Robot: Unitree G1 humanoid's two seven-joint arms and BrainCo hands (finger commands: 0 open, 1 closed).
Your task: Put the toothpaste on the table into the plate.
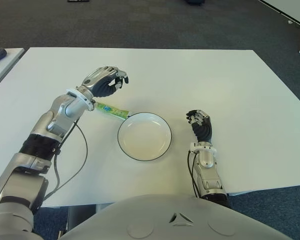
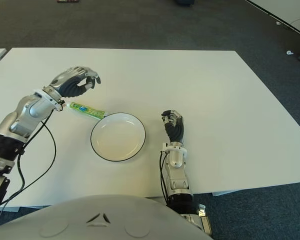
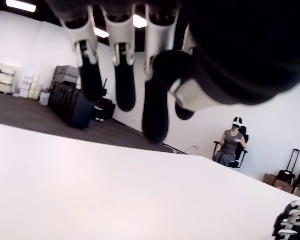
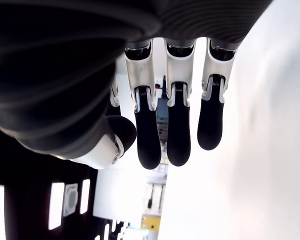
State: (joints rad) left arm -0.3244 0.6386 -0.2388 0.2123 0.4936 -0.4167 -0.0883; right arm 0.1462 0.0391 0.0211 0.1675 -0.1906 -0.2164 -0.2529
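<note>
A wide white table [image 1: 190, 75] fills most of the head views, with dark grey carpet [image 1: 140, 22] beyond its far edge and along its right side; a corner of a second white table [image 1: 2, 62] shows at about 10 o'clock. The left wrist view takes in a room with white walls, ceiling lights, dark cases stacked by the far wall, and a person [image 3: 231, 146] seated in a chair wearing a headset. The toothpaste [image 1: 111, 110] is a slim green tube with a blue and white label, lying flat on the table at about 10 o'clock of the plate [image 1: 144, 117], its near end touching or just over the rim. The plate is round, white inside, with a thin dark rim. The left hand [image 1: 104, 81] hovers above the table just past the tube's far end, fingers loosely curled and holding nothing. The right hand [image 1: 200, 125] shows at 3 o'clock of the plate, fingers relaxed, nothing in them.
</note>
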